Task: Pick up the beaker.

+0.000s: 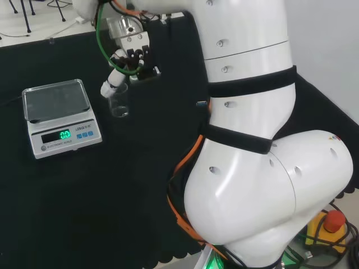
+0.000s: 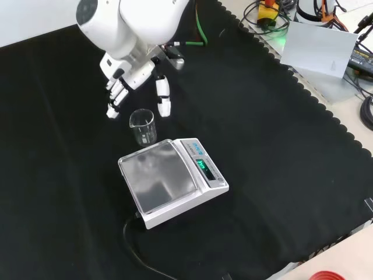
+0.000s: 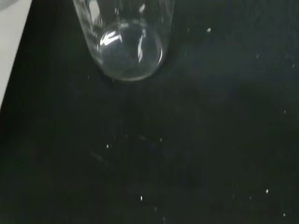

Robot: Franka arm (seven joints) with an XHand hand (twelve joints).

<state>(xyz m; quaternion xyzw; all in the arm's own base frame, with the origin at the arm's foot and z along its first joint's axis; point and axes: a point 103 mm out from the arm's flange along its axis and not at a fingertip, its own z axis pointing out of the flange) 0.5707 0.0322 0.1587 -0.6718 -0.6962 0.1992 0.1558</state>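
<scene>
1. A clear glass beaker point(image 2: 143, 126) stands upright on the black cloth point(image 2: 280, 151) of the worktop.
2. In the front view the beaker is just behind the far corner of the scale point(image 2: 172, 179). Whether they touch is hard to tell.
3. In the head view the beaker point(image 1: 119, 102) is to the right of the scale point(image 1: 60, 117), with a small gap of cloth between them.
4. The beaker looks empty. It has a small spout on its rim, on the left side in the front view.
5. The hand point(image 2: 131, 79) hangs above and just behind the beaker in the front view.
6. Its fingers point(image 2: 115, 99) point down and are spread apart and mostly straight. The thumb point(image 2: 163, 96) hangs down to the right of them.
7. The hand holds nothing. Its fingertips are close to the beaker's rim, but no touch can be seen.
8. In the head view one white fingertip point(image 1: 112, 84) is right by the beaker's top edge.
9. The wrist view looks down on the beaker point(image 3: 125, 39) from close up. Its round bottom sits on the cloth.
10. The scale has a shiny flat plate on top and a lit green display on its front.
11. A black cable point(image 2: 140, 248) runs from the scale across the cloth toward the near edge in the front view.
</scene>
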